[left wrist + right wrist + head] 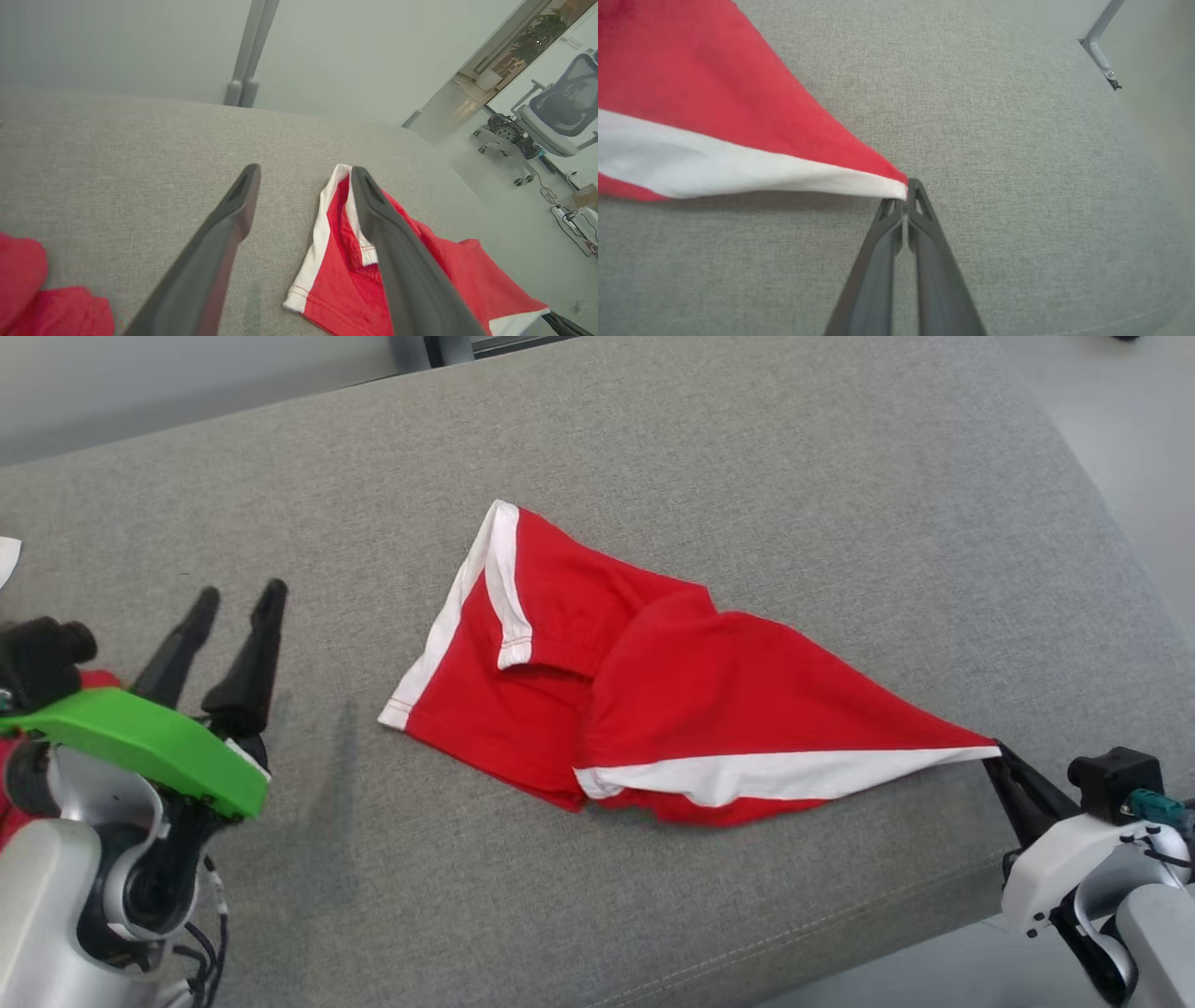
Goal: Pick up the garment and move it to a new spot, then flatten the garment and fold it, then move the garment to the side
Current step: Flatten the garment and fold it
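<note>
Currently mid-flatten: right tool (905, 192) clamped on the garment's (691, 709) white-trim corner near the cushion's (747, 476) front right edge, left tool (241, 595) spread wide and empty near the left edge, cloth bunched mid-cushion, fold and side-move not yet done.

The garment (653, 709) is lying near the middle of the padded surface (794, 476), its right corner stretching out toward the surface's front right edge, where the right gripper (999, 751) is pinching that corner between its closed fingers. The left gripper (243, 590) is hovering well to the garment's left, apart from it, with its fingers standing spread and nothing between them. A second cloth heap (51, 303) is lying at the near left beside the left arm, and an office chair (556, 121) is standing on the floor beyond the surface's right end.
</note>
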Tool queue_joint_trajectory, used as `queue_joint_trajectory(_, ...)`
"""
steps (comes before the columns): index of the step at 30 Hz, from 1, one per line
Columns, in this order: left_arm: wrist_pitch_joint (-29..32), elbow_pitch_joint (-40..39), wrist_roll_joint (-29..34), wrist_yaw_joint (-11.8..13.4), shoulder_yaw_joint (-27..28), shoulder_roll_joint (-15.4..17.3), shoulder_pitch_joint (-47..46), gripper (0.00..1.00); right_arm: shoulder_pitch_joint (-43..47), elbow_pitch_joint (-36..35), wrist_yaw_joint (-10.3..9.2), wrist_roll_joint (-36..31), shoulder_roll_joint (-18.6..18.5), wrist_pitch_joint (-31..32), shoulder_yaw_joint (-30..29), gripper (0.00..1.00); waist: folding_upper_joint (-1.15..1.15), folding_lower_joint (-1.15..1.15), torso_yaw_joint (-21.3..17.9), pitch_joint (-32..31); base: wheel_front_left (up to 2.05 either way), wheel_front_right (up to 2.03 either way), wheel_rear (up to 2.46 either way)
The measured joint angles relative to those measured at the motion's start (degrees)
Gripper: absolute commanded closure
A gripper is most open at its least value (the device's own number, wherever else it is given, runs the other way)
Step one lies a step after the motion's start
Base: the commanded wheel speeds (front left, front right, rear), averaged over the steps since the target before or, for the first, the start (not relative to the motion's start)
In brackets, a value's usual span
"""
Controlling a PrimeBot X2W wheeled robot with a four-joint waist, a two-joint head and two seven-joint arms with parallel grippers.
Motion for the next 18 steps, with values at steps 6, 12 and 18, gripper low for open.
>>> queue_joint_trajectory(6, 5.4, -0.7, -4.3, -1.7, -5.3, -1.4, 6.5, 0.00, -0.7, -1.1, 0.00, 1.0, -1.0, 0.8, 0.9, 1.00, 0.00, 0.00, -1.0, 0.4, 0.00, 0.00, 0.00)
queue_joint_trajectory(12, 8.8, -2.8, -6.4, -3.5, -11.4, -4.5, 10.2, 0.00, -0.4, -1.4, 0.00, 2.5, -1.5, 0.8, 1.1, 1.00, 0.00, 0.00, 0.0, 0.6, 0.00, 0.00, 0.00)
queue_joint_trajectory(18, 9.4, -4.4, -6.2, -4.7, -13.5, -5.6, 10.4, 0.00, 0.3, -2.0, 0.00, 4.0, -2.8, 1.3, 1.3, 1.00, 0.00, 0.00, 2.6, 1.0, 0.00, 0.00, 0.00)
